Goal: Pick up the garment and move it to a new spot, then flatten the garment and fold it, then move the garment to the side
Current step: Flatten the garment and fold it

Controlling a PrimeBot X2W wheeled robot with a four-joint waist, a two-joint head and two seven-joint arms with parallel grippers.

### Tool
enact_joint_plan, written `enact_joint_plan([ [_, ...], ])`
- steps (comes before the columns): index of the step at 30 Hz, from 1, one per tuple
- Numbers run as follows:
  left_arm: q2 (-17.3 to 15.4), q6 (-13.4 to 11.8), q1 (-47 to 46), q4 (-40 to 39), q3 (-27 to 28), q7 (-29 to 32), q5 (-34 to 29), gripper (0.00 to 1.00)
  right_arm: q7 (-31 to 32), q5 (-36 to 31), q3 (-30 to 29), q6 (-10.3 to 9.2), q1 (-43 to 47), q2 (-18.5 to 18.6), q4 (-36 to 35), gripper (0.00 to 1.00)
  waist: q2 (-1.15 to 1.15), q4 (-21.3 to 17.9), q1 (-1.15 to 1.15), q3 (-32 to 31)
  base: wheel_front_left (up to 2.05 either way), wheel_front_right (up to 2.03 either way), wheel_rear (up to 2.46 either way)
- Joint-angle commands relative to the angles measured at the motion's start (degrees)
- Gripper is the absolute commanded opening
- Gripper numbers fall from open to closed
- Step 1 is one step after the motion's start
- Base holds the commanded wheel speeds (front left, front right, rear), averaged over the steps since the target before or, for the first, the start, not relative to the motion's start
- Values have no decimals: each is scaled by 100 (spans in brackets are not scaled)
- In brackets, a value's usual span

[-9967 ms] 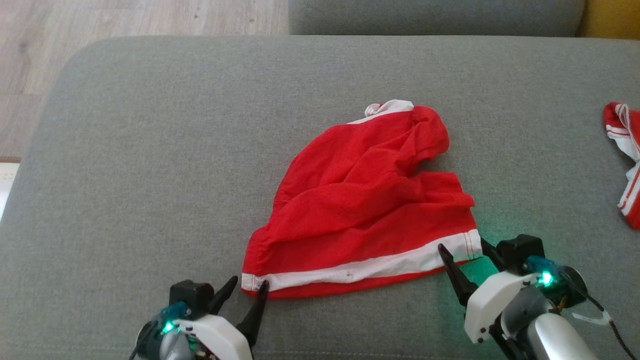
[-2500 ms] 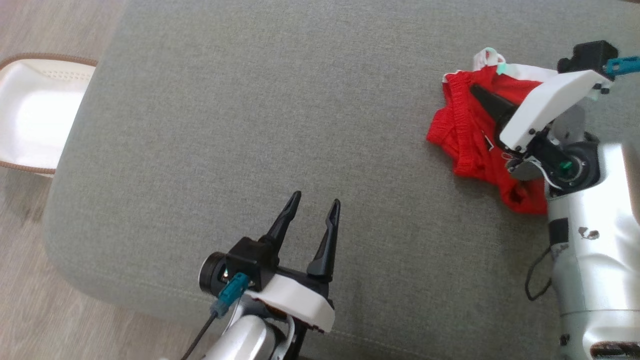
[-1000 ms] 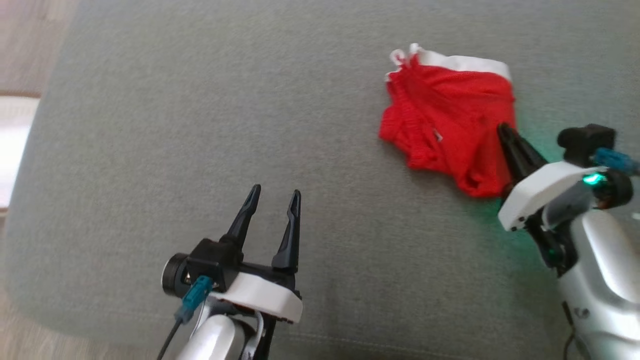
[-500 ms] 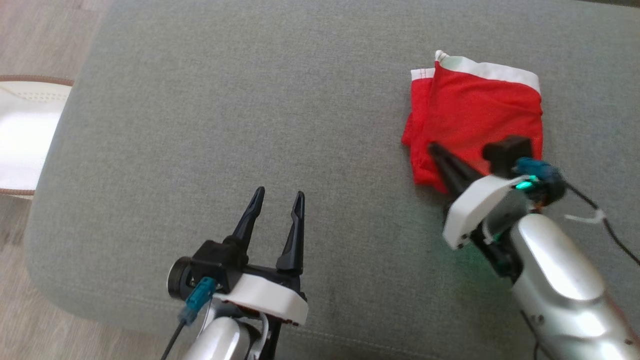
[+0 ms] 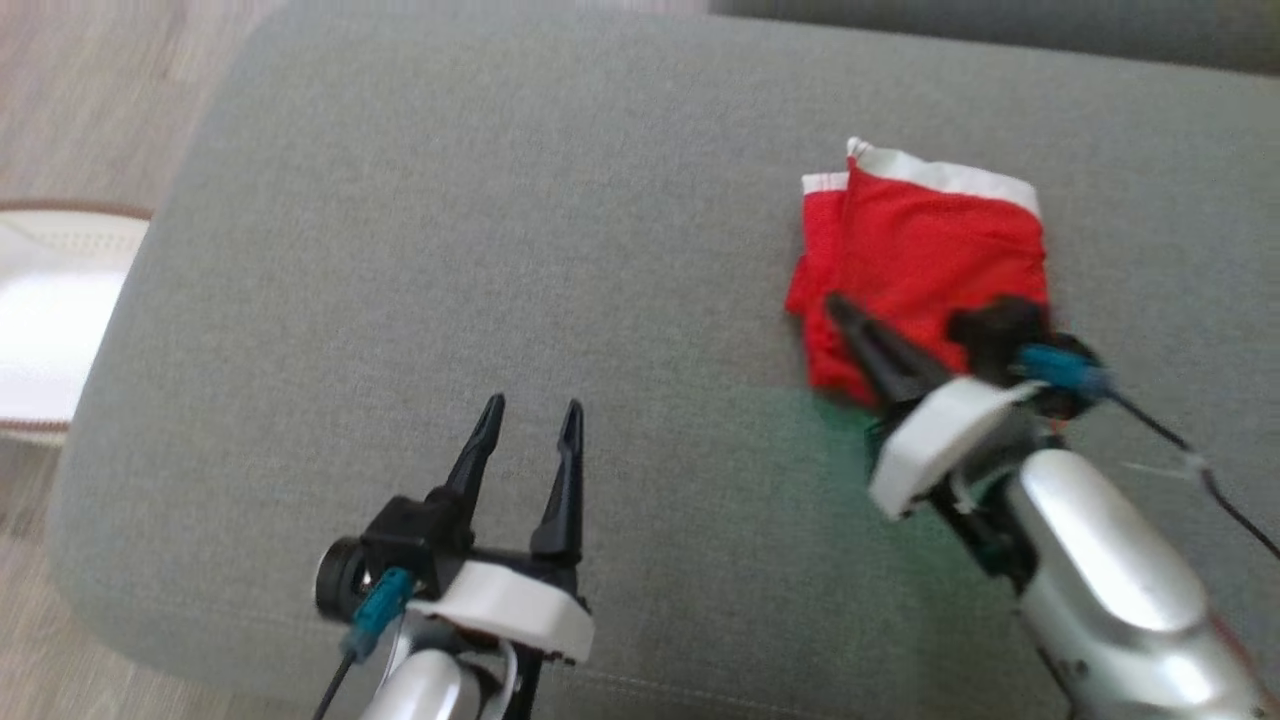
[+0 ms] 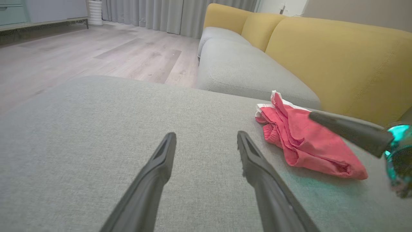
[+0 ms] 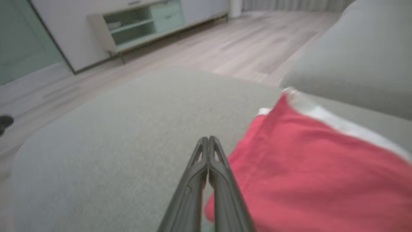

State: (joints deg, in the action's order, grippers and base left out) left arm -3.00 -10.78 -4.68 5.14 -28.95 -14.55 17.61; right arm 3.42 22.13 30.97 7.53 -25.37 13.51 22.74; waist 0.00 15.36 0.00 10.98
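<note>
Pulling back, our right jaws are together, empty we think; folded shorts now lie aside; left jaws apart.

Closed fingers beside red garment

Garment: spread and rumpled ten seconds ago, now folded small, white band at far edge. Left gripper: gone from hem corner, now apart, by near edge of cushion. Right gripper: was open at hem, now closed over garment's near-left edge.
</note>
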Motion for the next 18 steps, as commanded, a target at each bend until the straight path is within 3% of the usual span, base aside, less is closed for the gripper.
enact_joint_plan([
  [1,13,30,5,-134,240,-45,-77,100,-186,-51,-203,-4,169,46,-284,0,0,-118,0,-194,0,0,0],
  [3,13,74,101,-82,381,-45,-173,100,-443,-174,-678,-4,428,75,-485,5,0,-216,0,-349,0,0,0],
  [5,13,144,215,-20,541,-45,-277,100,-683,-332,-1160,-4,731,68,-706,54,0,-310,0,-496,0,0,0],
  [6,9,187,269,10,620,-45,-332,100,-787,-421,-1393,-4,895,61,-818,90,0,-351,0,-569,0,0,0],
  [7,-3,230,326,42,697,-45,-382,100,-878,-525,-1599,-4,1060,62,-932,100,0,-390,0,-636,0,0,0],
  [13,-51,469,626,148,1134,-45,-584,100,-1311,-959,-2860,-4,1974,-96,-1362,100,0,-565,0,-939,0,0,0],
  [18,-38,637,811,186,1401,-45,-657,100,-1590,-1108,-3355,-4,2684,-314,-1356,100,0,-621,0,-1151,0,0,0],
])
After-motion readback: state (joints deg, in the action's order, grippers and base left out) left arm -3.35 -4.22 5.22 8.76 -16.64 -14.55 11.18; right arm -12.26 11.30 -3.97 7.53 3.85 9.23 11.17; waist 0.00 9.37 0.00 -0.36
